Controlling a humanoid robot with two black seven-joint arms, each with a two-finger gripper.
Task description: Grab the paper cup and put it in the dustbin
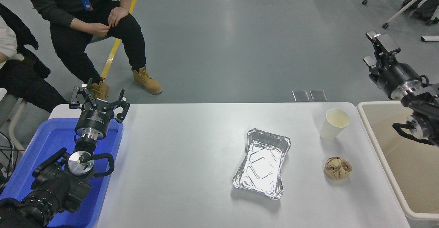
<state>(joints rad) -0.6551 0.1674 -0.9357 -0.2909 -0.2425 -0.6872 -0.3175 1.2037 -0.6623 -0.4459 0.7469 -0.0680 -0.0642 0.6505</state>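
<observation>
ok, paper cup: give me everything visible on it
The paper cup is small, plain white and tapered, with a rolled rim and cream inside that looks empty. It stands on the white table near the right edge, open end up, beside the dustbin. The crumpled brown paper ball lies nearer the camera, apart. Nothing touches it but the table.

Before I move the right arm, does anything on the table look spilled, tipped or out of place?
Nothing spilled. The small white paper cup stands upright, apart from the crumpled brown paper ball. The silver foil tray lies askew, angled to the table's edges, its rim wrinkled.
</observation>
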